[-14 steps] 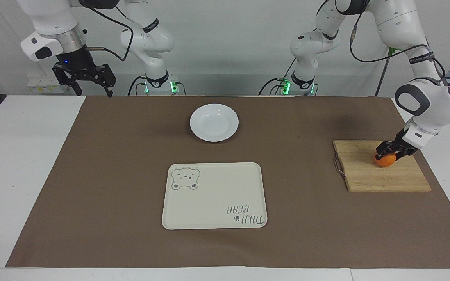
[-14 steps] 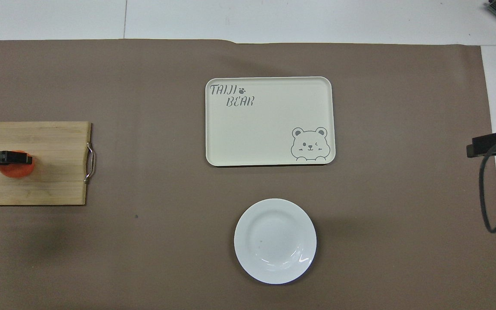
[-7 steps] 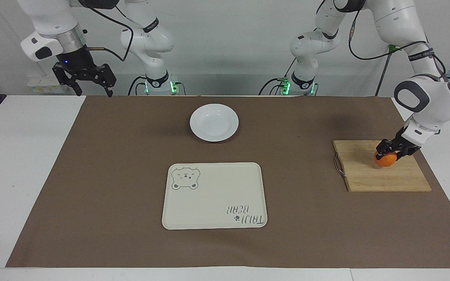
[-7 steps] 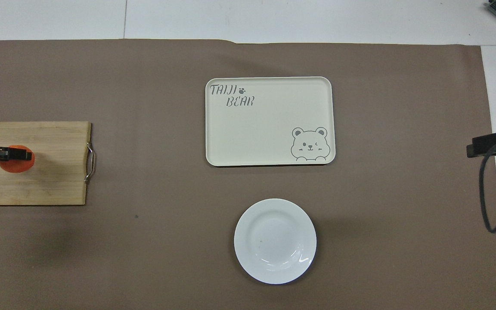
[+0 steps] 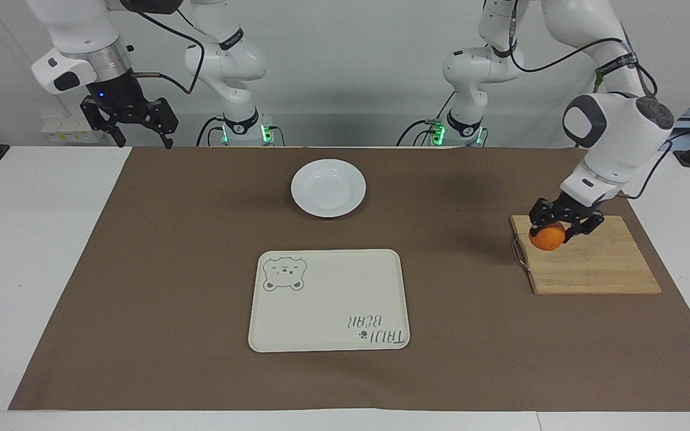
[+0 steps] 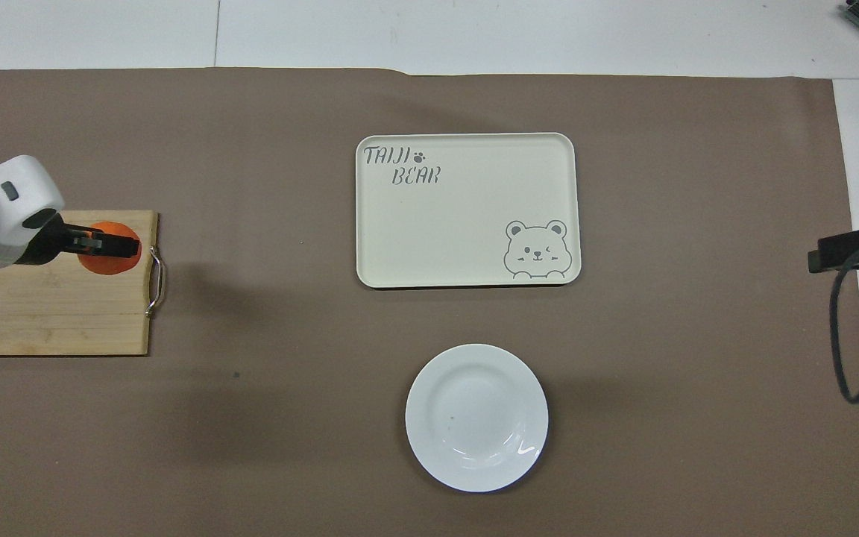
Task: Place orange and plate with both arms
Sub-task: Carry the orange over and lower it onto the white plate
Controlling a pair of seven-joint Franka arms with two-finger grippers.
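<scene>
1. Orange fruit, the orange (image 5: 546, 237), is clamped between the left gripper (image 5: 551, 230) fingers; it is lifted off the wooden cutting board (image 5: 596, 269), over the board corner nearest the metal handle (image 5: 520, 254); in the overhead view the orange (image 6: 109, 239) shows over the board's (image 6: 57, 313) edge farther from the robots
2. left gripper (image 6: 98, 240) is clenched on the fruit; the arm comes down from its base at the left arm's end of the table; wrist tilted toward table centre
3. right gripper (image 5: 138, 129) hangs released, jaws spread wide, holding nothing; it is over the table edge at the right arm's end, beside the brown mat (image 5: 201, 269); that arm waits
4. plate (image 5: 328, 187) sits flat on the mat mid-table, nearer to the robots than the tray; nothing on it; plate (image 6: 476, 417) well apart from both grippers
5. cream bear tray (image 5: 328, 300) lies flat on the mat, farther from the robots than the plate; nothing in it; tray (image 6: 467, 210) well apart from the board
</scene>
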